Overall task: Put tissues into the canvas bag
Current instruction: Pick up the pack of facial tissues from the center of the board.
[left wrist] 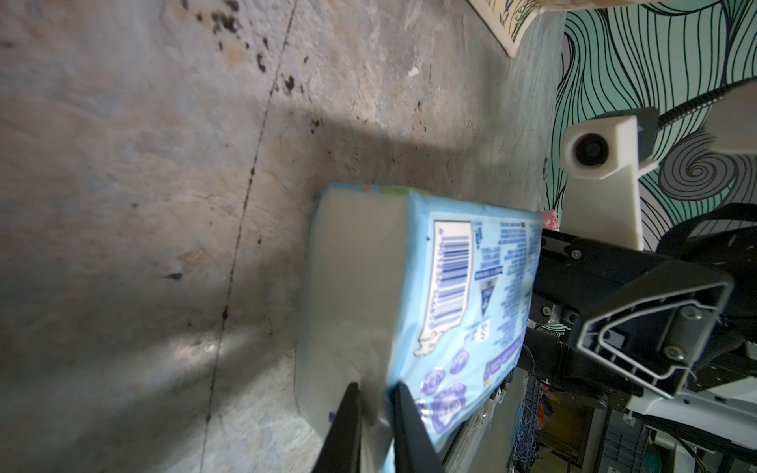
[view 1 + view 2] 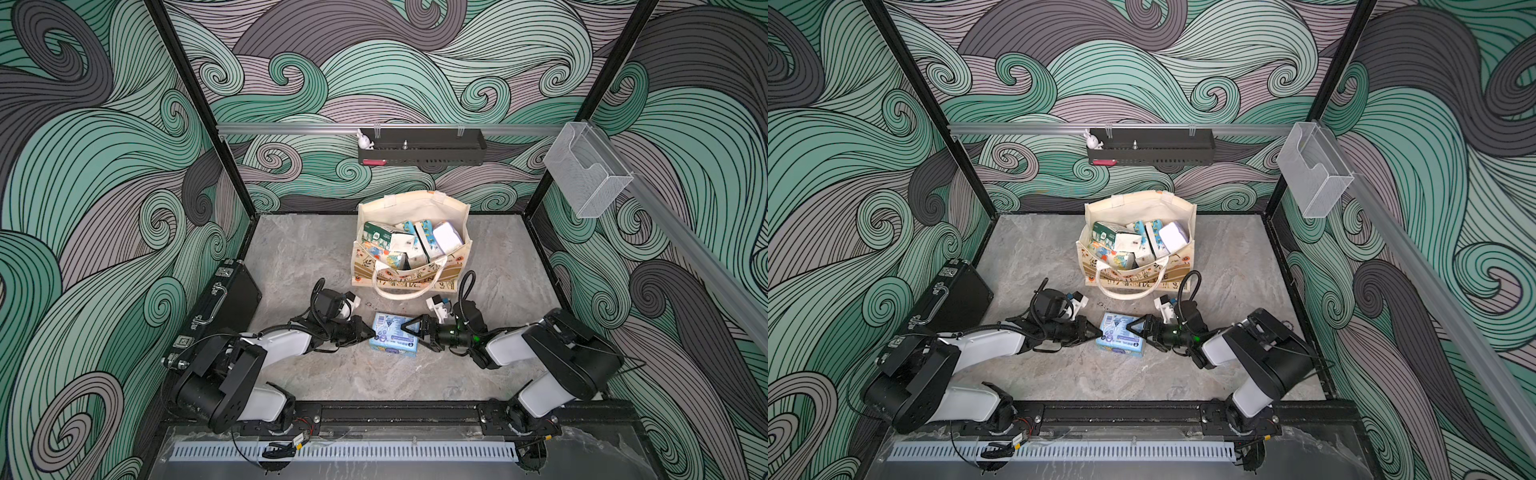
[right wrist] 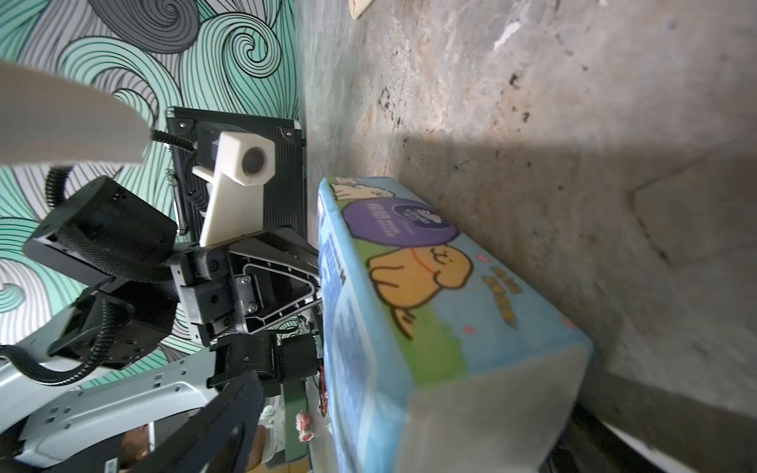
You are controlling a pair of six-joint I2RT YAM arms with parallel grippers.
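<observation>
Pickup stage, by the look of it. Found just one light blue pack (image 2: 387, 338) outside the canvas bag (image 2: 455, 266), lying on the table (image 2: 299, 257) just in front of the bag and between both arms. Spotted several other packs (image 2: 419, 243) already inside the bag. Logged left gripper (image 2: 371, 332) as almost closed, seemingly pinching the wrap at one end of the pack; checked against the left wrist view, same read. Logged right gripper (image 2: 405, 328) as spread wide around the opposite end, gripping nothing. Judged next move: draw right away from the pack, open left, then close left again. Flagged the soft wrap as likely to slip from a thin pinch.
</observation>
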